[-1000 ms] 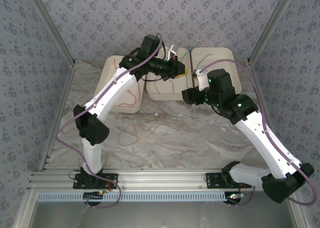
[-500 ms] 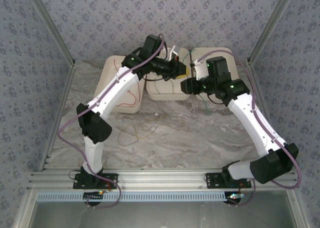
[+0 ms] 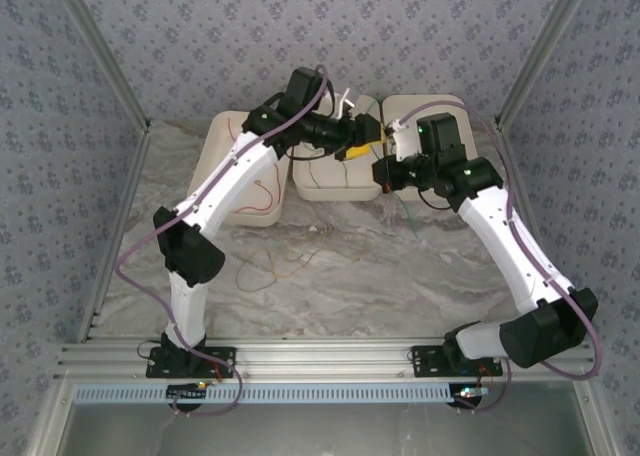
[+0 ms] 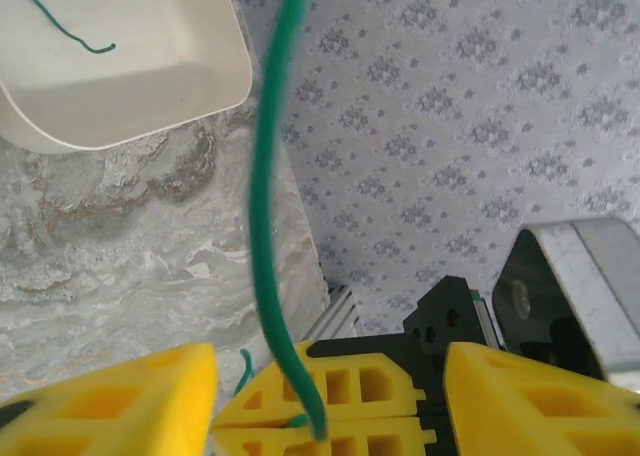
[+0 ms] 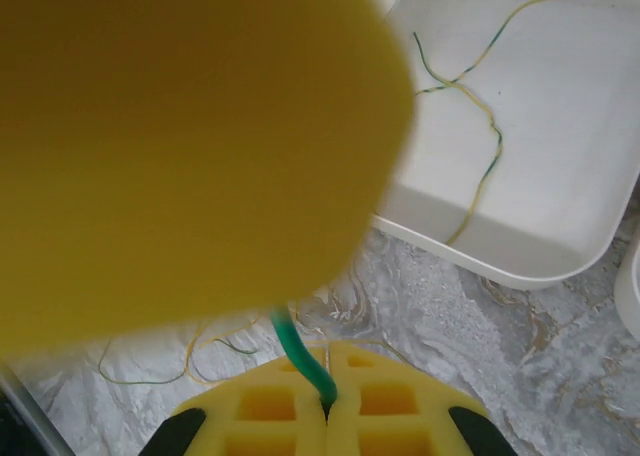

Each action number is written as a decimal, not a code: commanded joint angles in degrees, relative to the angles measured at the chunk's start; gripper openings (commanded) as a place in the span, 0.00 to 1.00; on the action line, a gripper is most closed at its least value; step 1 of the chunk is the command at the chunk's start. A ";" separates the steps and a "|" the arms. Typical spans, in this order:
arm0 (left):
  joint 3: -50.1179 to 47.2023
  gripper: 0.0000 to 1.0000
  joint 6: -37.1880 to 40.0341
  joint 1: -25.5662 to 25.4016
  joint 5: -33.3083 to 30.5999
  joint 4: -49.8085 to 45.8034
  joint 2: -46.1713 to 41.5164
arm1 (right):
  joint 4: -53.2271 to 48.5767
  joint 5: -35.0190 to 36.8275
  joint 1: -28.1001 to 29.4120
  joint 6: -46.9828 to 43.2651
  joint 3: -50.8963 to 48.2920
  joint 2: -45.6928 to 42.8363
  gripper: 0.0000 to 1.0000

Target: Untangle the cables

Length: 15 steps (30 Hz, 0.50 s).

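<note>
The right claw [image 5: 327,401] is closed on a green cable [image 5: 296,343], which is pinched between its two yellow fingertips. In the left wrist view the same cable is seen rising from those shut fingertips, up past the rim of a white tray [image 4: 150,101] in which another short green cable [image 4: 70,34] lies.

The left claw [image 3: 363,136] is open. Its yellow fingers [image 4: 110,401] stand apart on either side of the right claw's closed tips, and nothing is gripped by them. In the right wrist view one of these fingers is seen as a large blurred yellow shape just beside the held cable.

From above, both claws are seen meeting over the far side of the table [image 3: 420,276], between the middle tray [image 3: 325,184] and the right tray [image 3: 452,106]. From the right claw the green cable hangs down towards the table.

A red cable [image 3: 265,191] is laid in the left tray [image 3: 222,128]. A yellow-green cable [image 5: 470,101] is laid in a tray below the right claw, probably the middle one. A loose bundle of thin cables [image 3: 270,268] rests on the table, nearer the arm bases.
</note>
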 commanded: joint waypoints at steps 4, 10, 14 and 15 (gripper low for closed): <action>1.02 0.77 -0.17 3.30 -8.96 -1.21 -4.97 | -2.43 3.64 -5.35 -0.57 2.16 -0.99 0.00; -6.33 0.78 3.84 4.14 -21.04 -4.94 -12.11 | -6.54 16.25 -11.03 -0.04 11.27 8.45 0.00; -15.49 0.76 3.80 4.14 -21.37 -2.87 -16.56 | -5.37 25.87 -13.74 -2.83 17.17 16.23 0.00; -18.69 0.76 3.60 4.15 -21.74 -1.99 -17.98 | -4.51 27.42 -14.62 -3.22 18.87 18.59 0.00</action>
